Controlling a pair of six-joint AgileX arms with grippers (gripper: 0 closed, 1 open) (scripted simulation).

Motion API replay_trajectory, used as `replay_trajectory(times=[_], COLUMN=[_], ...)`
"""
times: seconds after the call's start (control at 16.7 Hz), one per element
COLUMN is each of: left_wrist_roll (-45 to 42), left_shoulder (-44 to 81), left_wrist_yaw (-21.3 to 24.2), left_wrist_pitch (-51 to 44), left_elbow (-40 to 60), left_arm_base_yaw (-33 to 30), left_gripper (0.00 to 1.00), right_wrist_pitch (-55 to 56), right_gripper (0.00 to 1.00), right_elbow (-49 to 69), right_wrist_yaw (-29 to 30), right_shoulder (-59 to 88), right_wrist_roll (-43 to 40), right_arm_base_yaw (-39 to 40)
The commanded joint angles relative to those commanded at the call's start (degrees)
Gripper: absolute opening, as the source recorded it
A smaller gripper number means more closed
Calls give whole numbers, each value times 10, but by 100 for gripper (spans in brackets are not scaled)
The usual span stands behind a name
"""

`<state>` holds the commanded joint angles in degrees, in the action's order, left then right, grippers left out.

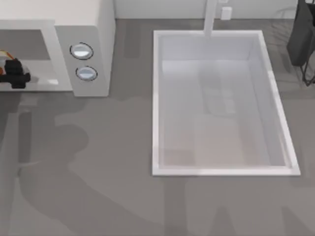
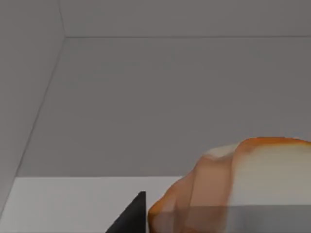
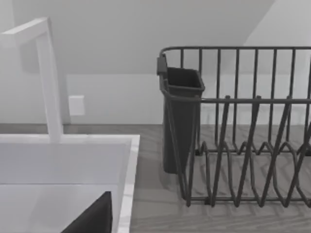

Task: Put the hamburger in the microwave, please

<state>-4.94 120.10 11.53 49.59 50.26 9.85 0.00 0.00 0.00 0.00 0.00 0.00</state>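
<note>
The off-white microwave (image 1: 93,29) stands at the table's back left with its front cavity open and two silver knobs (image 1: 81,51) on its side panel. My left gripper (image 1: 15,73) reaches inside the cavity. It is shut on the hamburger (image 1: 4,53), of which an orange sliver shows at the picture's left edge. In the left wrist view the orange-tan hamburger (image 2: 243,189) sits close up against one dark finger (image 2: 133,218), with the microwave's grey inner walls (image 2: 170,97) behind it. My right arm (image 1: 301,39) is parked at the back right.
A big white sink basin (image 1: 157,98) with a white tap (image 1: 210,17) takes up the middle and right of the table. A dark wire dish rack (image 3: 243,145) with a cutlery cup (image 3: 180,121) stands beside the sink at the back right.
</note>
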Motion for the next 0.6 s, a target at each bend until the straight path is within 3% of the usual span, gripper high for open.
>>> replay_trajectory(times=[0.6], left_wrist_roll=[-3], left_shoulder=[88], left_wrist_yaw=[-31], left_wrist_pitch=[-62], left_elbow=[155], left_arm_base_yaw=[-24], left_gripper=[0], right_wrist_pitch=[0], right_gripper=[100], right_elbow=[0], right_wrist_yaw=[0], right_shoulder=[0], right_wrist_roll=[0], right_arm_base_yaw=[0])
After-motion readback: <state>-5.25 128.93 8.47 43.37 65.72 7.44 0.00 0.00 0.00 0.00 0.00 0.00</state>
